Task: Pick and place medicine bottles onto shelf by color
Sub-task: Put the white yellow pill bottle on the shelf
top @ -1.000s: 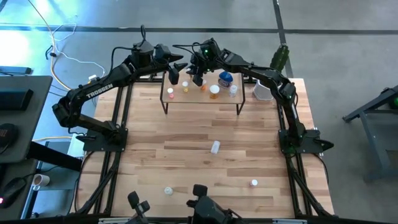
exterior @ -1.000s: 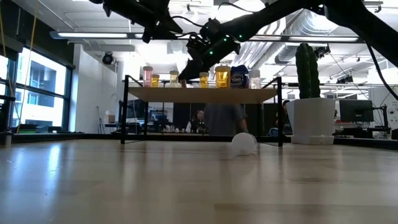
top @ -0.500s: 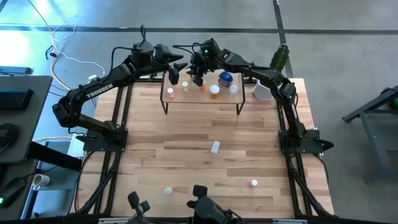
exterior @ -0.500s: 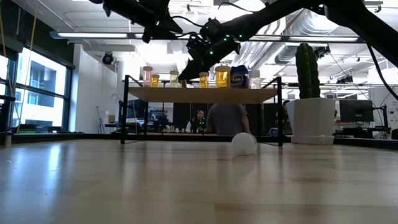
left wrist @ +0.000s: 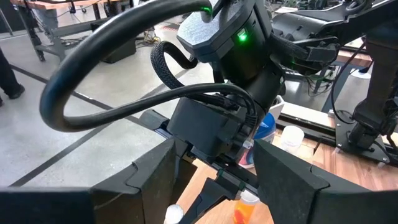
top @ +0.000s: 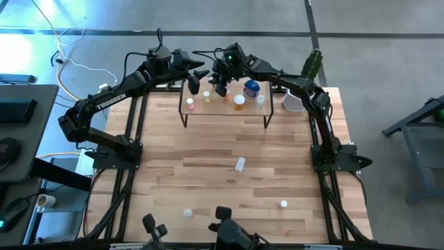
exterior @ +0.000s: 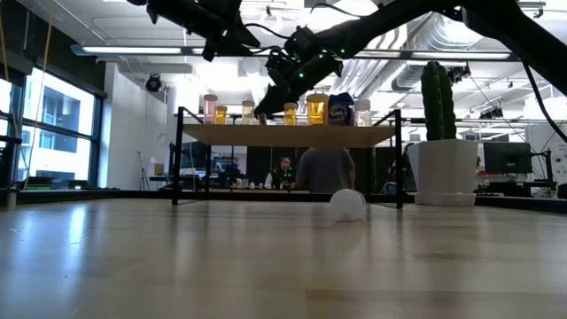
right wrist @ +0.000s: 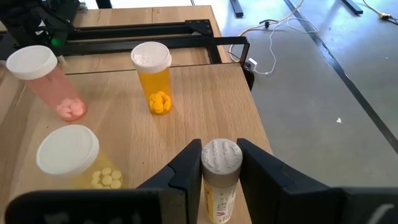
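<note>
Right gripper (right wrist: 214, 180) is clamped on an upright white-capped bottle with a white and yellow label, long axis vertical, low over the shelf (right wrist: 199, 106) near its edge. Beyond it stand three more bottles. Left gripper (top: 195, 78) hangs just beside, fingers apart. Three bottles lie loose on the counter (top: 208, 180).

in the right wrist view the bottle (right wrist: 219, 180) between the dark fingers (right wrist: 190, 171) runs off the picture's edge, and from above the loose bottles (top: 240, 164) on the surface are too small to tell colours.
</note>
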### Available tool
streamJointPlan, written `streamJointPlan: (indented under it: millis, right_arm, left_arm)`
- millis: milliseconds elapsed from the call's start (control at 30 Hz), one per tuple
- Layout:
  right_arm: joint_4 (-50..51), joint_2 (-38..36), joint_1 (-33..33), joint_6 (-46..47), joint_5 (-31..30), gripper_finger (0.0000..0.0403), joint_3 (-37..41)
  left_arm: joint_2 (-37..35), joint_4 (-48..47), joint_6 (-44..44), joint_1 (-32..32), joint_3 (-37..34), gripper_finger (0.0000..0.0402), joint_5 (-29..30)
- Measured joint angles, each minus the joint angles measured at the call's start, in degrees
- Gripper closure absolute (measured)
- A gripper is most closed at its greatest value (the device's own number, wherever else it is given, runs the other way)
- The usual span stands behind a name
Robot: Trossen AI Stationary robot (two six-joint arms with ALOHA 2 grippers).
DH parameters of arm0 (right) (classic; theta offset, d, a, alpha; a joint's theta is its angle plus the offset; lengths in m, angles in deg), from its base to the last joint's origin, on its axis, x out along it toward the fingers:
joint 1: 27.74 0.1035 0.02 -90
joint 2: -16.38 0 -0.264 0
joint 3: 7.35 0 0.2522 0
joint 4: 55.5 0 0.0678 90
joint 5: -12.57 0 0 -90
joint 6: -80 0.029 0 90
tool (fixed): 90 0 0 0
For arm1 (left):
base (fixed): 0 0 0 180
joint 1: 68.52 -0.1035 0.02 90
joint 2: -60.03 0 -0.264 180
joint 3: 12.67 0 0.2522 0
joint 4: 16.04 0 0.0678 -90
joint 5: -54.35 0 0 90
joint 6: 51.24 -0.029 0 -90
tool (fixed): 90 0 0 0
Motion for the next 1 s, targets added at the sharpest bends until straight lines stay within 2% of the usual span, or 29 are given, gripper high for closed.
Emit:
streamJointPlan:
  millis: [200, 533, 1000]
  right_arm:
    - [0.6, 0.0, 0.0, 0.2, -0.1, 0.0308, 0.0]
    - [0.6, 0.0, 0.0, 0.0, -0.1, 0.0272, 0.0]
    - [0.8, 0.0, -0.9, 1.5, -0.2, 0.0269, -2.1]
  left_arm:
    - [0.0, 0.0, 0.0, 0.0, 0.0, 0.0197, 0.0]
    - [0.0, 0.0, 0.0, 0.0, 0.0, 0.0197, 0.2]
    - [0.0, 0.0, 0.0, 0.0, 0.0, 0.0197, 0.2]
